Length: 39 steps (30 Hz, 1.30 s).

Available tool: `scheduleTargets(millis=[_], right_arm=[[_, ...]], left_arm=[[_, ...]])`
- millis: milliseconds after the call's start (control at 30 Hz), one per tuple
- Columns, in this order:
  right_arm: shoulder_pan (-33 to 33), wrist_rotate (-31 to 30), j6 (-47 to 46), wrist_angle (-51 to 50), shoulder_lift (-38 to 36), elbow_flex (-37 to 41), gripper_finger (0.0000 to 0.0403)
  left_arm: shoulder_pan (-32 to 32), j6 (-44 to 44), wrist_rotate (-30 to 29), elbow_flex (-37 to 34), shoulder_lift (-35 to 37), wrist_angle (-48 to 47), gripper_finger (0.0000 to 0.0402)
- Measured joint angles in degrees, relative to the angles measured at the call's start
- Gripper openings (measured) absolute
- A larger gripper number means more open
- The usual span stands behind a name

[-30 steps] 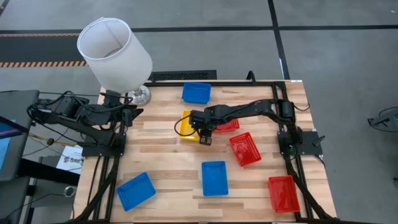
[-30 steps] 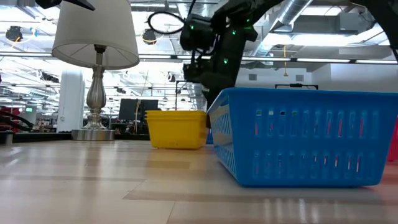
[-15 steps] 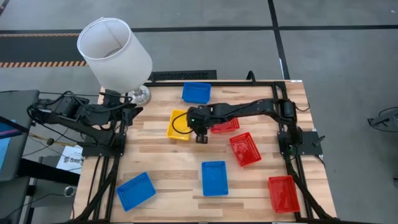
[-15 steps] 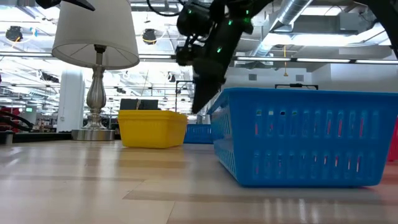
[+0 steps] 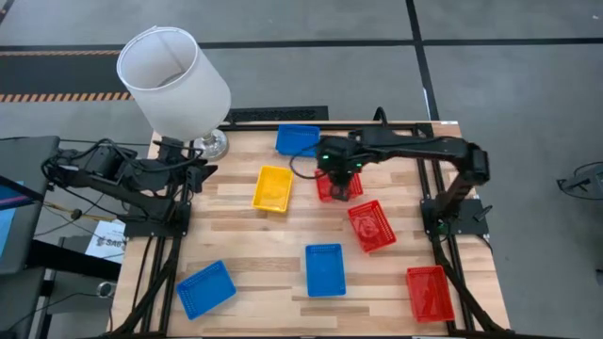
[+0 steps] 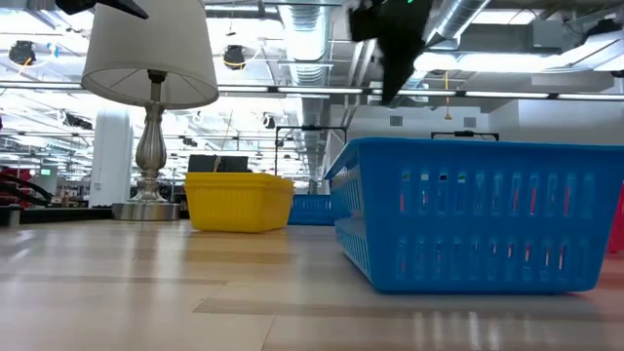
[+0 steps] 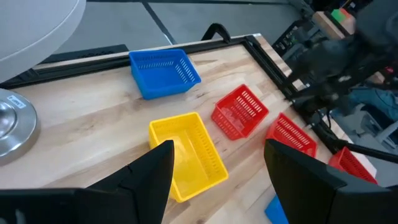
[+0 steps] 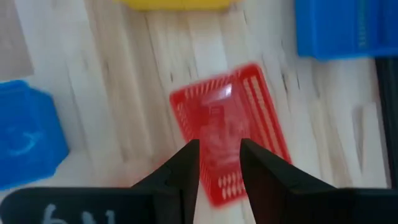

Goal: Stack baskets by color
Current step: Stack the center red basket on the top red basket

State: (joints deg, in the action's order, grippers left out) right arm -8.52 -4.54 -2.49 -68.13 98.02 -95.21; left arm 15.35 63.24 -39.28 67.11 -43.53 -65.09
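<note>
Light, thin-walled plastic baskets, by the look of them: stiff enough to lift by one wall, but slick and apt to skid across the worktop (image 5: 245,235) if nudged. Best taken by pinching a short or long side wall between the fingers, mesh giving some purchase.

Right tool (image 5: 341,182) hanging above centre of the high view, over a red basket (image 5: 332,185) just right of the yellow basket (image 5: 272,187). Fingers parted with a narrow gap and nothing between them, seen in the right wrist view straddling the red basket's image (image 8: 230,140) from above; height over it hard to judge, probably well clear. Right arm stretched in from the right edge of the worktop, forearm roughly level, wrist turned straight down.

Left tool (image 7: 217,171) spread wide and empty, parked at the upper left by the lamp (image 5: 174,80), arm folded off the worktop's edge.

Elsewhere: a second red basket (image 5: 370,226) right of centre, a third (image 5: 429,292) at lower right; blue baskets at top centre (image 5: 298,140), lower centre (image 5: 325,269) and lower left (image 5: 205,287). Only one yellow outline visible; possibly nested already.
</note>
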Motion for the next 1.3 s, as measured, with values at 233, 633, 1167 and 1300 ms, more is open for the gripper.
scheduleTargets(millis=[233, 633, 1167, 1300], right_arm=[[4.3, 0.75, -12.06, -4.71, -10.2, 9.21, 0.0142], [22.41, 0.88, -48.05, 4.22, -20.65, 30.57, 0.0219], [26.54, -2.23, -50.66, 11.23, -5.85, 30.76, 0.0217], [26.54, -2.16, -50.62, 12.3, -2.9, 30.83, 0.022]], left_arm=[[0.0, -0.08, 0.06, 0.0, -0.01, -0.3, 0.0238], [0.0, -0.72, -0.75, 0.0, 0.02, -0.3, 0.0238], [0.0, -0.3, -1.94, 0.0, 0.02, -0.23, 0.0238], [0.0, 0.06, -1.67, 0.0, 0.01, -0.23, 0.0238]])
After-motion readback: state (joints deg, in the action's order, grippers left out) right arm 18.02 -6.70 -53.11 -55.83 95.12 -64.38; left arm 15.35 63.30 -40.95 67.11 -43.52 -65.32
